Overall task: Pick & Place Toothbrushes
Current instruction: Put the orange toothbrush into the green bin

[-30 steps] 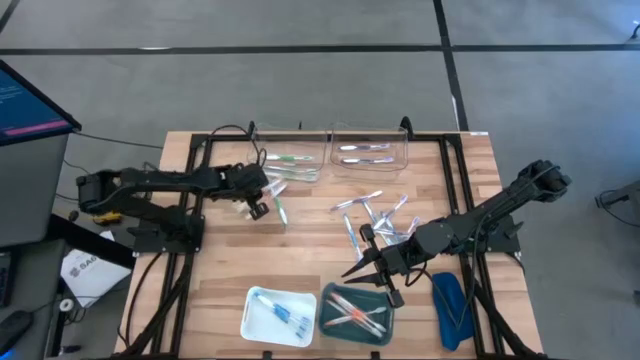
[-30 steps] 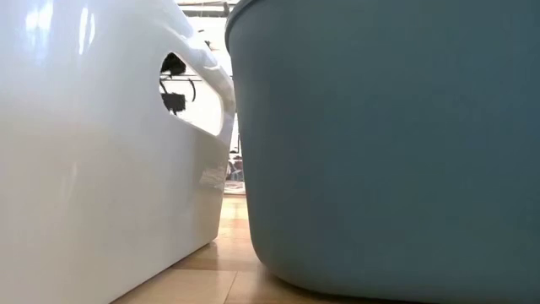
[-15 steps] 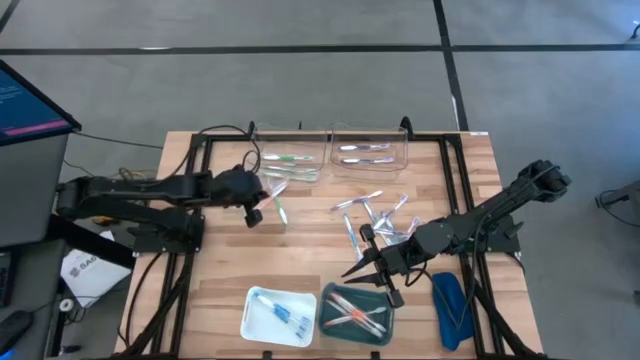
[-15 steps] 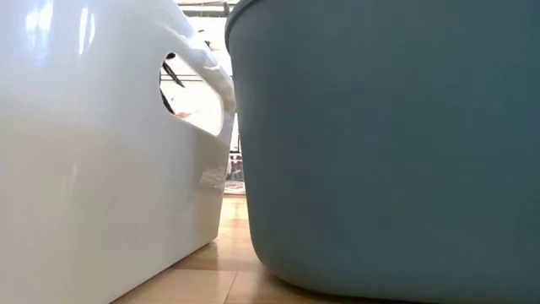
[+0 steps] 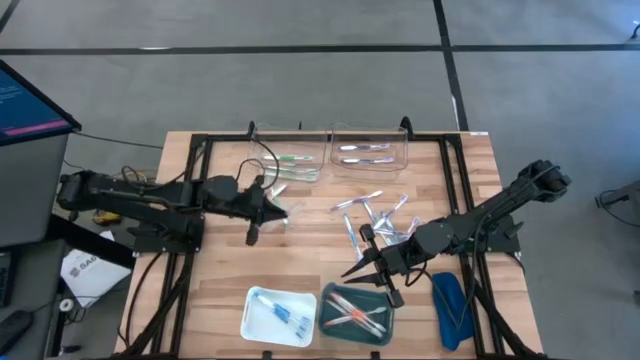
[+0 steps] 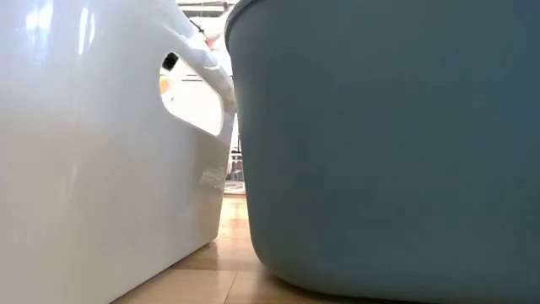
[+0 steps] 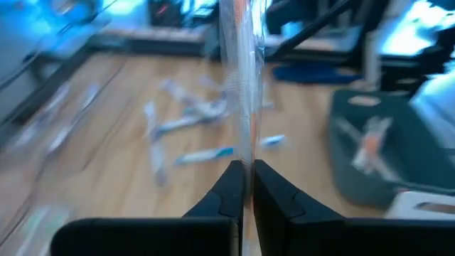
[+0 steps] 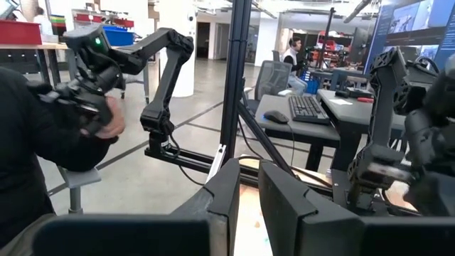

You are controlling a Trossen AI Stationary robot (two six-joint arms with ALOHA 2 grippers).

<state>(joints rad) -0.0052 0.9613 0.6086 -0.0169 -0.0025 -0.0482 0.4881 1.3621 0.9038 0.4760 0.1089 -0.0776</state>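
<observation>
Left of centre in the high view, the left gripper (image 5: 272, 212) reaches across the light wooden slatted table (image 5: 220, 270). Its jaws are pinched tight on a clear-wrapped toothbrush (image 7: 240, 85), which in the left wrist view stands up from between the dark fingertips (image 7: 229, 186).

Centre-right of the table: loose scatter of clear-wrapped toothbrushes (image 5: 375, 215). Upper centre: two clear plastic rectangular bins (image 5: 368, 152), the left one with green-handled brushes (image 5: 288, 160), the right one with pale silvery ones.

Lower centre: white rectangular tray (image 5: 256, 318) with blue brushes; just right of it, touching or nearly so, a teal rectangular tray (image 5: 328, 297) with pink/orange brushes. A dark-blue oblong object (image 5: 449, 310) lies at lower right.

The right gripper (image 5: 368, 268) hangs above the teal tray's upper edge, jaws narrow; nothing seen between its fingers (image 8: 226, 188).

Low view: filled by the white and teal tray walls.
</observation>
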